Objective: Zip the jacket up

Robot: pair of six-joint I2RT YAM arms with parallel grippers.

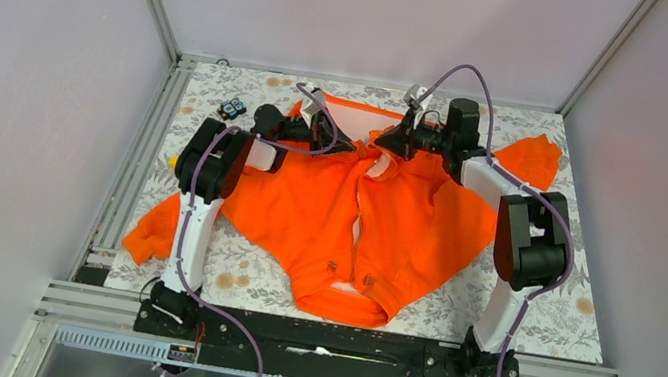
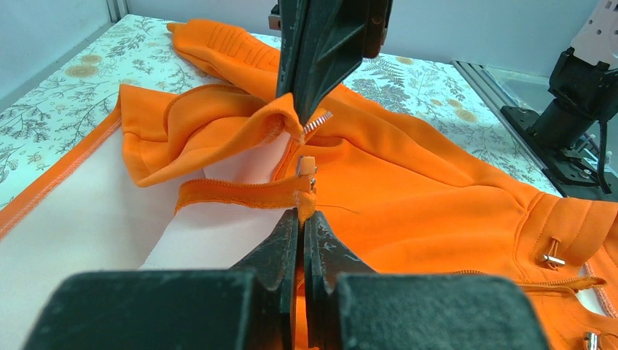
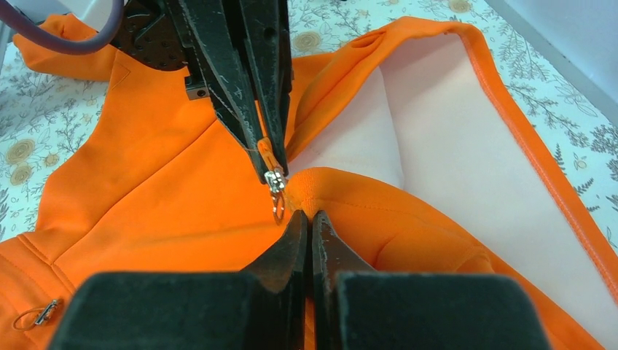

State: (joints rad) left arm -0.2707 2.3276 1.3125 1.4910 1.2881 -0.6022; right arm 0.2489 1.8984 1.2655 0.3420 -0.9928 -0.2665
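The orange jacket [image 1: 306,214] lies open on the table, front up, pale lining [image 1: 362,114] showing at the far end. My left gripper [image 1: 341,143] is shut on the zipper tape of one front edge, just below the metal slider [image 2: 307,166], as the left wrist view [image 2: 301,213] shows. My right gripper [image 1: 381,142] is shut on the other front edge [image 3: 342,186], right beside the slider [image 3: 275,179] and its pull ring, as the right wrist view [image 3: 306,213] shows. The two grippers face each other a few centimetres apart. The front is unzipped down its length.
A small black and blue object [image 1: 233,110] and a dark object [image 1: 276,81] lie at the far left of the floral table [image 1: 543,313]. One sleeve [image 1: 529,157] spreads far right, the other [image 1: 151,232] near left. Metal rails [image 1: 136,167] and walls enclose the table.
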